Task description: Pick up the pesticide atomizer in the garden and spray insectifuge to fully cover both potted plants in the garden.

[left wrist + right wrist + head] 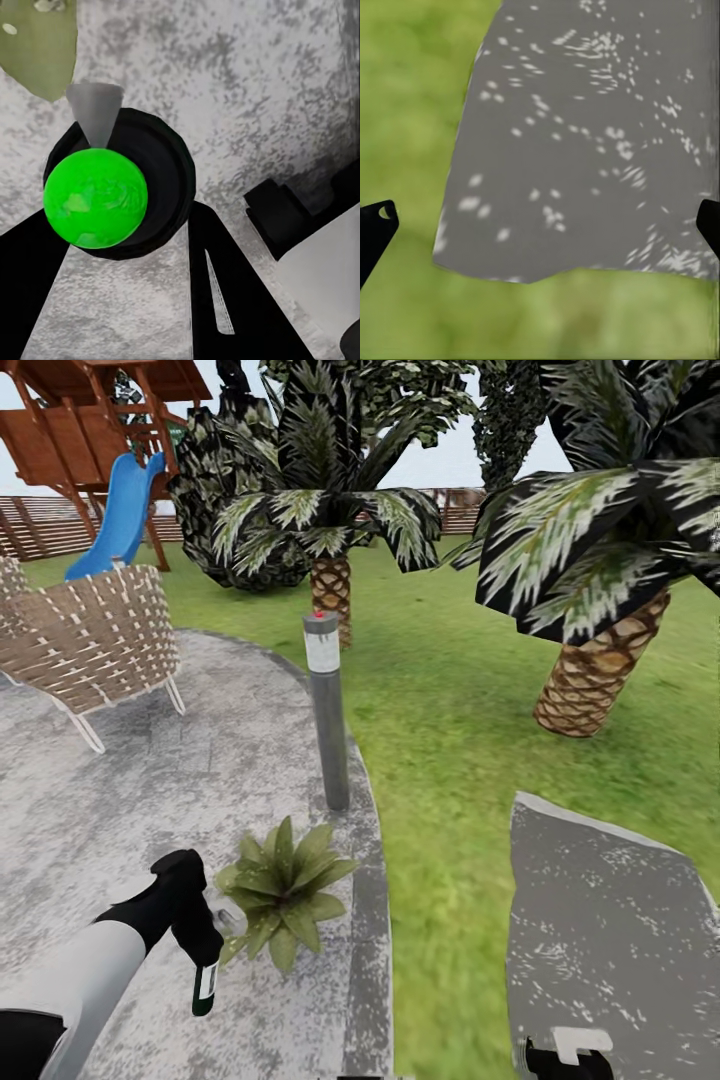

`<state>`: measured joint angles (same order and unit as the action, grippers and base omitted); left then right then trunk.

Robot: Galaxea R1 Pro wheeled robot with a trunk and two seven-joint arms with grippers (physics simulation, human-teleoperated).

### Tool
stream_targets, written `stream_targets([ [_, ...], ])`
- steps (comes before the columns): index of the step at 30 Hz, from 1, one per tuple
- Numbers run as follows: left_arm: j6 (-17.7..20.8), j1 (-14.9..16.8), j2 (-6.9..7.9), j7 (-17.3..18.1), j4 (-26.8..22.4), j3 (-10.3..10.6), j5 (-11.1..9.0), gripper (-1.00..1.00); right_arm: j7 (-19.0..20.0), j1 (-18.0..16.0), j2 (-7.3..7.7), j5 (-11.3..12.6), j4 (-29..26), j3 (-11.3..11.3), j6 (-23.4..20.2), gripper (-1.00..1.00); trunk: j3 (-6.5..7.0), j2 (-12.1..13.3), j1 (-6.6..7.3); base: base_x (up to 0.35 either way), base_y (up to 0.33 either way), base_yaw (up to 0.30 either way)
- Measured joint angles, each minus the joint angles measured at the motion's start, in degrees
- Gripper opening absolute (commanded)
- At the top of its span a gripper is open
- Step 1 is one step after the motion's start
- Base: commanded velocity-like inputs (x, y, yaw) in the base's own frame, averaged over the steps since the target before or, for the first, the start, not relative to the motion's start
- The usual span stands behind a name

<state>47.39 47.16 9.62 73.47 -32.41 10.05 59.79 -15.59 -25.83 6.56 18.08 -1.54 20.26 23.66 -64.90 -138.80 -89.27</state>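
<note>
On the mottled grey patio [120, 790], low at my left, my left pincer [200, 950] is clamped round the pesticide atomizer [205, 985], which hangs with its dark base and pale label pointing down. From the left wrist camera I see the bottle [120, 187] end-on between the black fingers [232, 300], a bright green ball on it and a grey cone beside that. Just beside it sits a potted plant [283, 890], leaves spread, near a grey bollard lamp [327, 710]. My right pincer [540, 225] stands wide apart, holding nothing, over a grey paving slab [592, 135] in the lawn [450, 690].
</note>
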Motion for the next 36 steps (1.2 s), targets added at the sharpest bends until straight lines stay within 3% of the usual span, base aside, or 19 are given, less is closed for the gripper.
stream_targets([
  [8, 0.41, 2.29, 0.03, 0.04, 0.06, -0.07, -0.02, -1.0, -0.06, -0.02, -0.07, 0.03, -0.07, -0.01, 0.0, 1.0, 0.0, 0.0, 0.0, 0.007, -0.273, 0.129],
  [17, 3.29, 2.45, 0.03, 0.0, 0.06, -0.09, 0.05, -1.0, -0.07, -0.02, -0.11, 0.03, -0.09, 0.02, -0.01, 1.0, 0.0, 0.0, 0.02, 0.178, -0.218, 0.276],
  [23, 3.3, 2.47, 0.02, -0.03, 0.02, 0.01, 0.15, -1.0, -0.07, -0.02, -0.15, -0.04, -0.04, 0.08, -0.01, 1.0, 0.0, 0.0, -0.02, -0.156, -0.233, 0.278],
  [26, 3.32, 4.98, -0.06, 0.85, 0.3, 0.09, 1.27, -1.0, -0.07, -0.01, -0.15, -0.06, -0.01, 0.08, -0.01, 1.0, 0.0, 0.0, -0.03, -0.247, -0.188, 0.277],
  [28, 3.24, 6.14, -0.08, 4.27, 0.26, 0.93, 2.19, -1.0, -0.06, -0.01, -0.15, -0.06, -0.02, 0.09, -0.02, 1.0, 0.0, 0.0, -0.02, -0.085, -0.059, 0.123],
  [30, 3.21, 7.16, -0.57, 11.52, 0.14, 5.27, 6.72, -1.0, -0.06, 0.0, -0.15, -0.01, -0.05, 0.02, -0.03, 1.0, 0.0, 0.0, 0.0, -0.013, -0.009, 0.019],
  [31, 3.25, 7.32, -0.72, 13.3, 0.11, 6.03, 8.27, -1.0, -0.05, 0.0, -0.15, -0.01, -0.06, 0.05, -0.03, 1.0, 0.0, 0.0, 0.0, -0.005, -0.003, 0.007],
  [33, 3.32, 7.71, -0.84, 14.78, 0.01, 6.59, 9.76, -1.0, -0.06, 0.0, -0.15, -0.01, -0.06, 0.07, -0.03, 1.0, 0.0, 0.0, 0.0, -0.002, -0.001, 0.059],
  [36, 3.34, 8.19, -0.84, 15.26, 0.11, 6.57, 10.2, -1.0, -0.05, 0.0, -0.15, 0.02, -0.07, 0.07, -0.03, 1.0, 0.0, 0.0, 0.0, 0.0, 0.0, 0.223],
])
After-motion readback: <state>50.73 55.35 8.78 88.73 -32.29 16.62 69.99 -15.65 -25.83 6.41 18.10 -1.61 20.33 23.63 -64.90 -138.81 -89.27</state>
